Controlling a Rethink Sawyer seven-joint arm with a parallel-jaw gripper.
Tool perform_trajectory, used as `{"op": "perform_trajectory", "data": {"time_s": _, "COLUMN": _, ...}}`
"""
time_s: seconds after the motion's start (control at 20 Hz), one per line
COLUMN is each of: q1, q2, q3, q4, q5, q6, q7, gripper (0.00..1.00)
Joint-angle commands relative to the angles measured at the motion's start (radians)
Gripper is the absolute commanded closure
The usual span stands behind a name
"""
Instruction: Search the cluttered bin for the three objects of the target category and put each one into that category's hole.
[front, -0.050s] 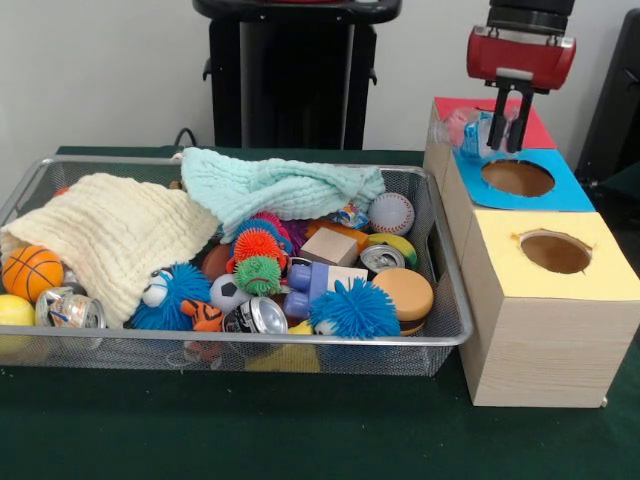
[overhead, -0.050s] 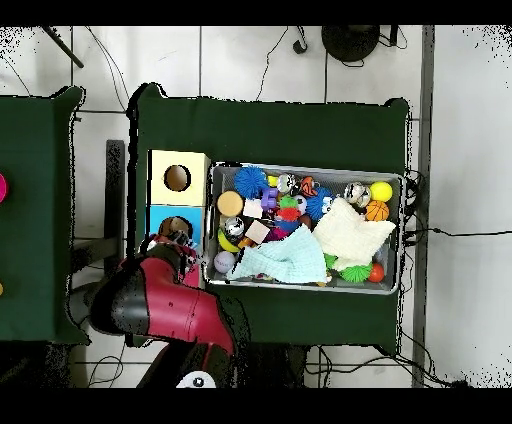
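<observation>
The claw (front, -0.050s: 510, 135), gripping a clear crumpled plastic item (front, -0.050s: 470, 128), hangs at the blue-topped hole (front, -0.050s: 517, 178)'s 11 o'clock edge, so the drop lies just toward 5 o'clock, well apart from the mesh bin (front, -0.050s: 445, 330).

Count of bin (front, -0.050s: 445, 330) contents, as seen from across the table:

- Cloths: 2, one cream cloth (front, -0.050s: 110, 235) and one mint cloth (front, -0.050s: 270, 185).
- Fuzzy spiky balls: at least 5 showed, among them a blue one (front, -0.050s: 355, 308), a green one (front, -0.050s: 259, 274) and an orange-red one (front, -0.050s: 258, 243).
- Cans: 3 ends-on, silver can (front, -0.050s: 255, 316), second can (front, -0.050s: 381, 258), third can (front, -0.050s: 72, 308).
- Sports balls: 1 basketball (front, -0.050s: 31, 272), 1 baseball (front, -0.050s: 391, 212), 1 small soccer ball (front, -0.050s: 227, 291).
- Yellow ball (front, -0.050s: 14, 312): 1.

Sorting boxes: 3 coloured tops; 2 holes visible, blue hole (front, -0.050s: 517, 178) and yellow hole (front, -0.050s: 556, 252).
</observation>
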Motion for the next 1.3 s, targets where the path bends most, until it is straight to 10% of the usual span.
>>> {"op": "perform_trajectory", "data": {"time_s": 0.05, "q1": -0.03, "q2": 0.062, "q3": 0.031, "q4": -0.016, "q5": 0.06, "q6": -0.084, "q7": 0.257, "gripper": 1.0}}
{"op": "perform_trajectory", "data": {"time_s": 1.0, "q1": 0.053, "q2": 0.215, "q3": -0.008, "q4": -0.178, "q5": 0.193, "q6": -0.135, "q7": 0.257, "gripper": 1.0}}
{"op": "perform_trajectory", "data": {"time_s": 1.05, "q1": 0.057, "q2": 0.219, "q3": -0.019, "q4": -0.177, "q5": 0.195, "q6": -0.156, "q7": 0.256, "gripper": 0.0}}
{"op": "perform_trajectory", "data": {"time_s": 1.3, "q1": 0.028, "q2": 0.185, "q3": 0.005, "q4": -0.141, "q5": 0.185, "q6": -0.088, "q7": 0.251, "gripper": 0.0}}
